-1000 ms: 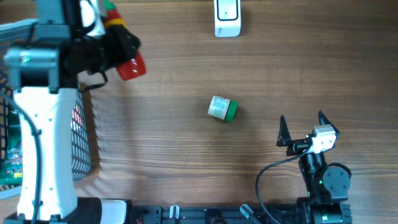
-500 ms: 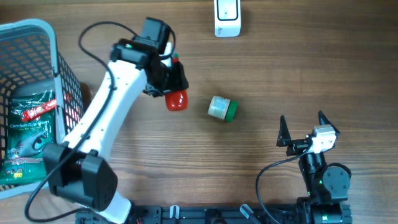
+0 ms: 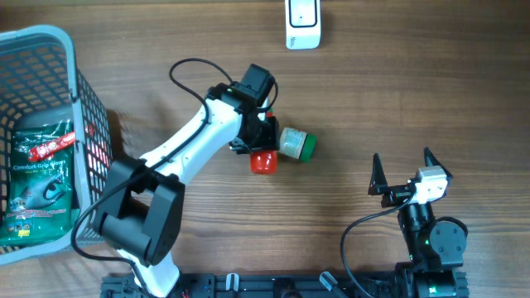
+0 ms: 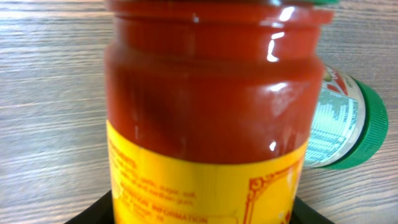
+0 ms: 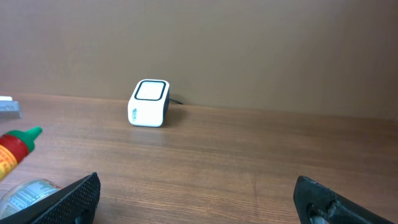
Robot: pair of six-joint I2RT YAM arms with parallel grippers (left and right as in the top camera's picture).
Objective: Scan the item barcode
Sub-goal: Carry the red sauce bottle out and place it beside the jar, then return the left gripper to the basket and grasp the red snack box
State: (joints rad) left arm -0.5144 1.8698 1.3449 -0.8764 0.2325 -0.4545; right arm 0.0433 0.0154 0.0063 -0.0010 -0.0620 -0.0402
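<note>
A red sauce bottle (image 3: 264, 161) with a yellow label (image 4: 205, 180) is between the fingers of my left gripper (image 3: 258, 145), which is opening near the middle of the table. The bottle fills the left wrist view, and only the black finger edges (image 4: 93, 214) show at the bottom corners. Right beside it lies a small jar (image 3: 291, 143) with a green lid (image 4: 364, 124). The white scanner (image 3: 302, 23) stands at the far edge, also in the right wrist view as the scanner (image 5: 149, 102). My right gripper (image 3: 403, 165) stands open over bare wood at the front right.
A grey basket (image 3: 83, 108) at the left edge holds a green packet (image 3: 37, 178). From the right wrist, the bottle (image 5: 12, 152) and the jar (image 5: 28, 193) sit at the far left, and a brown wall rises behind the table.
My left arm has swung from over the basket to the middle of the table, carrying the red bottle down next to the green-lidded jar. The right arm has not moved.
</note>
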